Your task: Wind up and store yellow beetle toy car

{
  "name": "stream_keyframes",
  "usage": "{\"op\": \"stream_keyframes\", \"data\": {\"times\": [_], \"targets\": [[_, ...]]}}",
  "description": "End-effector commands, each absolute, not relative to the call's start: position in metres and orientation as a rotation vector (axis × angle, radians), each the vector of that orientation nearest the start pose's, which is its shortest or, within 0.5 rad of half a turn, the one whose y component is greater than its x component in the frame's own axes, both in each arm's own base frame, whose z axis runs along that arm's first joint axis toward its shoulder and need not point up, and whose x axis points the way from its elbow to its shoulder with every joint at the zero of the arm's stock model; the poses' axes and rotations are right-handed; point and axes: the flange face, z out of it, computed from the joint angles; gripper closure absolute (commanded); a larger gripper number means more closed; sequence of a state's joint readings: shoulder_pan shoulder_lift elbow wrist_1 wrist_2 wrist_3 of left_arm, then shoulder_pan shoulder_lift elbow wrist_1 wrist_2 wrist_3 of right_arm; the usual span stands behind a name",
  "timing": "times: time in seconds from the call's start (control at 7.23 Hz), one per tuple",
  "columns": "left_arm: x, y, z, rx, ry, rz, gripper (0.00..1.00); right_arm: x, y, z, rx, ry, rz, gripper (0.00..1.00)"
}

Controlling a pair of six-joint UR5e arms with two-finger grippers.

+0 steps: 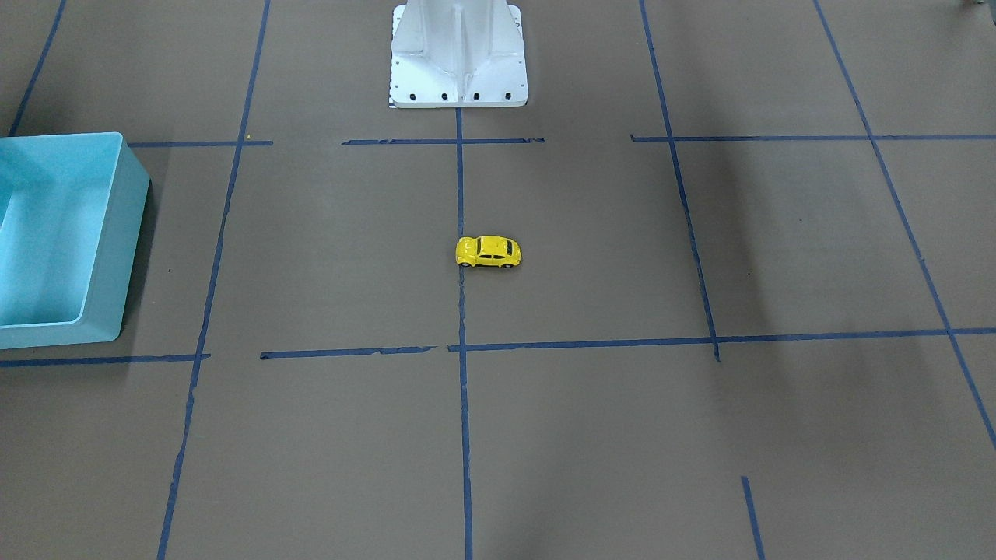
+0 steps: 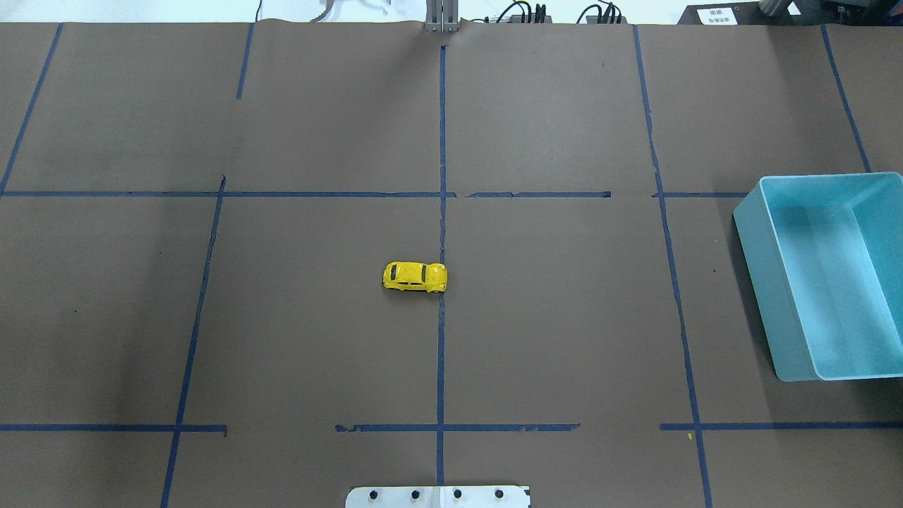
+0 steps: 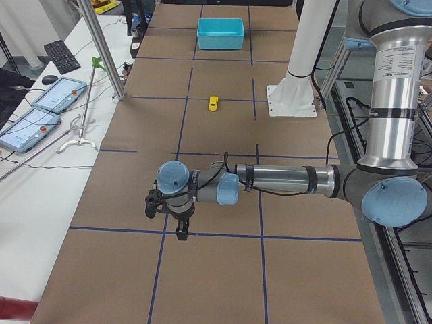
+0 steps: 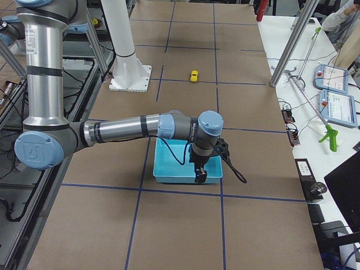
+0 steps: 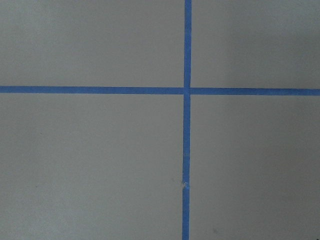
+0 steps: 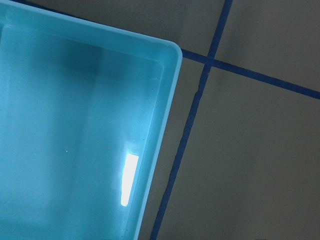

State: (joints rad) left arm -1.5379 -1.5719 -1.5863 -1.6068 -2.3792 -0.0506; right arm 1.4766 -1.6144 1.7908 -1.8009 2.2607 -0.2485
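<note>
your car (image 2: 415,277) stands on its wheels on the surface (image 2: 564,317), one end over the centre tape line (image 2: 441,353), well apart from both grippers and touched by neither.

your left gripper (image 3: 181,235) hangs fingers-down above the surface near a tape crossing (image 5: 186,91), with the car far beyond it. you get only a side view of it, so i cannot tell how far open it is.

your right gripper (image 4: 201,179) hangs over the corner of the bin (image 6: 165,100), the car again well away. i cannot tell its opening either.
</note>
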Motion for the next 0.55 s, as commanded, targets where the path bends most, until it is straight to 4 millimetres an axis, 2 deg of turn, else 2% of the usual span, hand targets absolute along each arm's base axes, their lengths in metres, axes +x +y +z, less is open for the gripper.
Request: {"op": "stream_keyframes", "data": {"times": [0.0,0.14,0.28,0.41], "targets": [[-0.030,-0.532,0.592,-0.010,0.809,0.028,0.00,0.026,-0.468,0.599,0.005,-0.693,-0.311,0.00],[-0.018,-0.557,0.542,-0.018,0.807,0.046,0.00,0.026,-0.468,0.599,0.005,-0.693,-0.311,0.00],[0.005,-0.574,0.502,0.006,0.810,0.099,0.00,0.026,-0.467,0.599,0.005,-0.693,-0.311,0.00],[0.048,-0.589,0.461,0.049,0.814,0.196,0.00,0.026,-0.468,0.598,0.006,-0.693,-0.313,0.00]]}}
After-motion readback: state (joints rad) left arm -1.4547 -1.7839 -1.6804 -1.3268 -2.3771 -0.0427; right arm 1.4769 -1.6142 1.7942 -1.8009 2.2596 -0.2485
